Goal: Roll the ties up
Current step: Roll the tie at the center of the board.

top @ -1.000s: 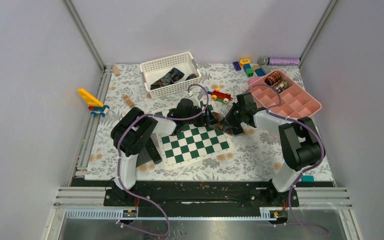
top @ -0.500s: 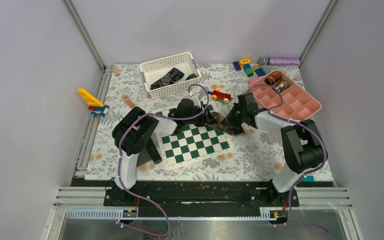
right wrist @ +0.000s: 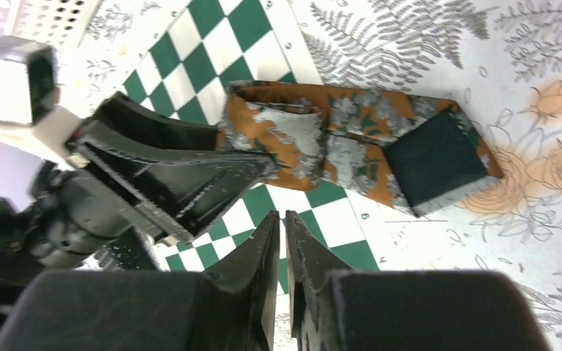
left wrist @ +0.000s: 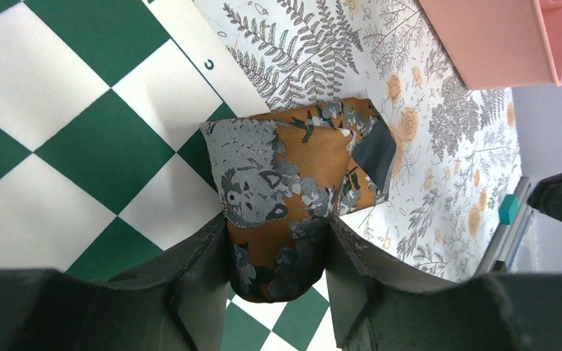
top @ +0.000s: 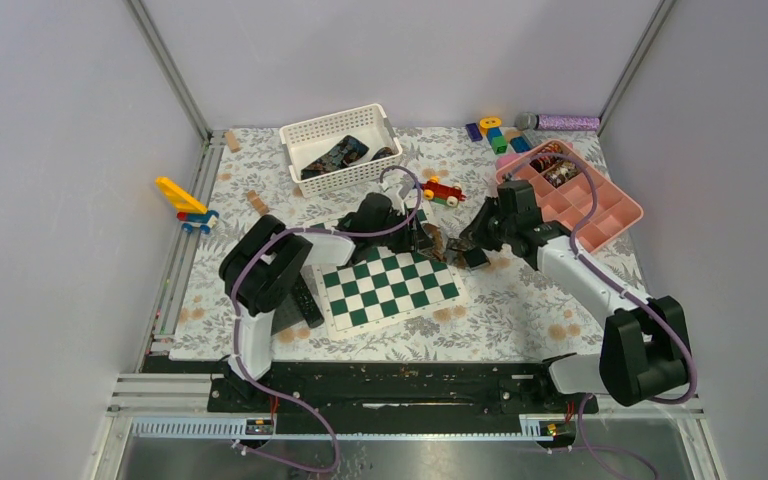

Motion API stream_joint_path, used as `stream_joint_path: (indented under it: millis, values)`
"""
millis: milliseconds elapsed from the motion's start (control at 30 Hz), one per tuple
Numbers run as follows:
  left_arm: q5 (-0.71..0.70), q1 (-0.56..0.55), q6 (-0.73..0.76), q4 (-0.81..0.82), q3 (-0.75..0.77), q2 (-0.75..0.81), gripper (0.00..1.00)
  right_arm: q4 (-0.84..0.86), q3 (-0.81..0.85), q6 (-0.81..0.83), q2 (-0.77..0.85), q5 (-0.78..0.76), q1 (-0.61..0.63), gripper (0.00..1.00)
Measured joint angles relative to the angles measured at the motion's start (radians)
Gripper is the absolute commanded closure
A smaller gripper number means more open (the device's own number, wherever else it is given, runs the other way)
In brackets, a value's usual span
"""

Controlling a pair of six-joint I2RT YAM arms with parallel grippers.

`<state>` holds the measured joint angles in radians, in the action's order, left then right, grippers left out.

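A brown-rust tie (left wrist: 300, 168) with grey flowers lies folded over the chessboard's (left wrist: 58, 95) far corner, its dark lining end (right wrist: 432, 157) on the floral cloth. My left gripper (left wrist: 278, 245) is closing on the tie's rounded fold, one finger on each side. In the top view this happens at the tie (top: 440, 243), with the right gripper beside it. My right gripper (right wrist: 282, 219) hovers over the board just off the tie, jaws almost touching, nothing between them. More ties (top: 338, 155) lie in the white basket (top: 305, 130); small coils (top: 550, 160) sit in the pink tray (top: 625, 215).
A black remote (top: 305, 300) lies at the chessboard's (top: 390, 285) left edge. A red toy car (top: 443, 190) stands behind the grippers. A yellow toy (top: 185, 203) sits at the left, coloured blocks (top: 495, 135) and a purple cylinder (top: 565, 122) at the back right.
My left jaws have closed in on the tie's fold. The right arm's elbow has swung out to the right and its gripper has drawn back from the tie.
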<state>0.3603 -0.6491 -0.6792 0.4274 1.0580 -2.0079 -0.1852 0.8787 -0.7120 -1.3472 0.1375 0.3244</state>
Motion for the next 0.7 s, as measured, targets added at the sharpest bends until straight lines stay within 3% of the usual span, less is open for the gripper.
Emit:
stream_joint_path:
  millis: [700]
  values:
    - [-0.279, -0.014, 0.228, -0.51, 0.203, 0.071, 0.61, -0.054, -0.05, 0.029, 0.044, -0.028, -0.007, 0.85]
